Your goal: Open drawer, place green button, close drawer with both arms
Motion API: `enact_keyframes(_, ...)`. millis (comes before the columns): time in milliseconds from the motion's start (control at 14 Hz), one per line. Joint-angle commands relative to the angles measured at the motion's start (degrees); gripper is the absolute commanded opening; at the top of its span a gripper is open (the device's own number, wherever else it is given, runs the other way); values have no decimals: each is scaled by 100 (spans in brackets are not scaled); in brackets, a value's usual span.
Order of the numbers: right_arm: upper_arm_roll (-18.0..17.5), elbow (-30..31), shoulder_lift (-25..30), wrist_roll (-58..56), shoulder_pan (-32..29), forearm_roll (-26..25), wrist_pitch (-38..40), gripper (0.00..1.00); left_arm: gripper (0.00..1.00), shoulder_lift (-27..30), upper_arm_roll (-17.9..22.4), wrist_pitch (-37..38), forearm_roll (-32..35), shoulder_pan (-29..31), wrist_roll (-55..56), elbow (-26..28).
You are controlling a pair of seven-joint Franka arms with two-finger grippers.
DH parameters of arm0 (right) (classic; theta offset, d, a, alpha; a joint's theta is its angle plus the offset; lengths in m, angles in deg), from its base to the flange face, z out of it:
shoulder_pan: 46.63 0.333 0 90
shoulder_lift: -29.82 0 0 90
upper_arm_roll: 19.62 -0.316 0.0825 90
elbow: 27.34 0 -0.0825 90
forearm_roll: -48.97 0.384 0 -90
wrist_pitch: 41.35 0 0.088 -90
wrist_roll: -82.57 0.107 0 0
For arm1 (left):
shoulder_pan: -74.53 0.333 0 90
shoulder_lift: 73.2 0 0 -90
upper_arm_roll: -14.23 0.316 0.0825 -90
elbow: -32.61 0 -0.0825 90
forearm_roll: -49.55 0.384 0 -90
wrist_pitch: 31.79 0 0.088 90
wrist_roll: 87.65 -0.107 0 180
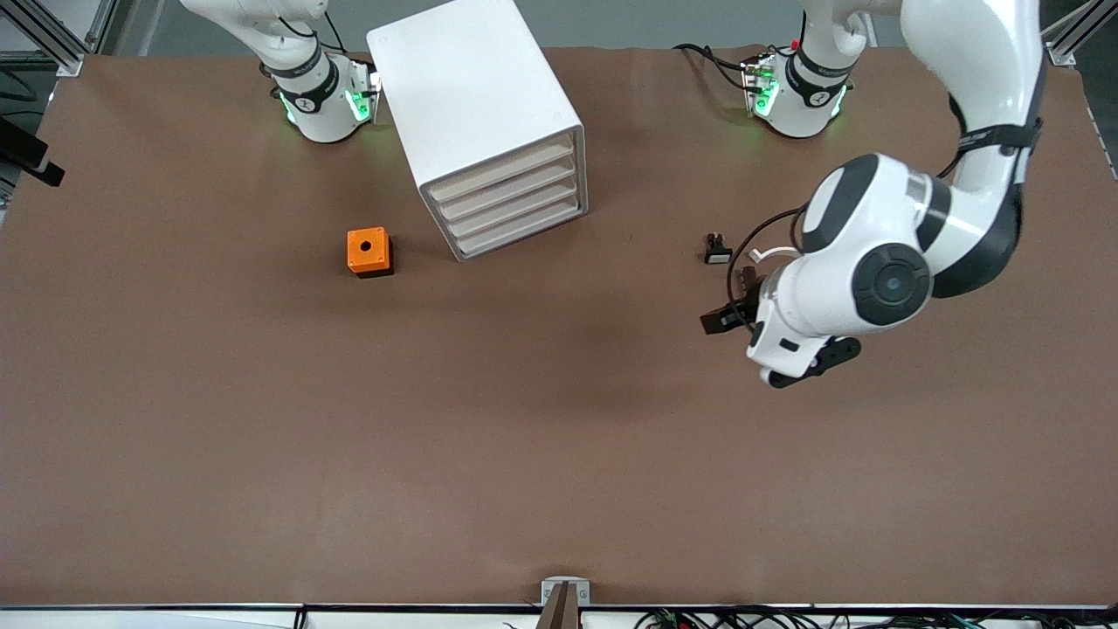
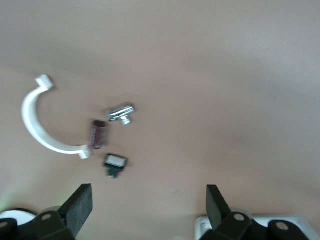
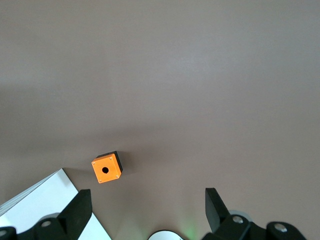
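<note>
While the left claw (image 2: 147,200) hangs over the desk (image 1: 349,454) toward the left arm's end, fingers apart and empty, a scatter of small parts lies below it. These are a white curved clip (image 2: 37,125), a silver fitting (image 2: 121,113), a short dark cylinder (image 2: 98,134) and a black-and-white switch part (image 2: 115,162). I cannot tell which of them, if any, is the button: I can make out no green cap. The right claw (image 3: 145,202), fingers apart, holds nothing and hangs high up, off to the side of the orange box (image 1: 369,252) and the white drawer cabinet (image 1: 476,114). All four of its drawers are shut.
</note>
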State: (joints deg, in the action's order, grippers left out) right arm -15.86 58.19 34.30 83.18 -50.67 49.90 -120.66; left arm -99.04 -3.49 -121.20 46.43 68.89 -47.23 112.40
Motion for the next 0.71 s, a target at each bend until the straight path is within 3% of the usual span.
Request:
enact_keyframes(0,-60,184,141,-105,-80,-49,-93,100,100,516,-82,433,4,439,-849,308)
enact_keyframes(643,-51,184,132,-105,-80,-49,-102,100,100,2362,-73,337,-303,1863,-3012,2004)
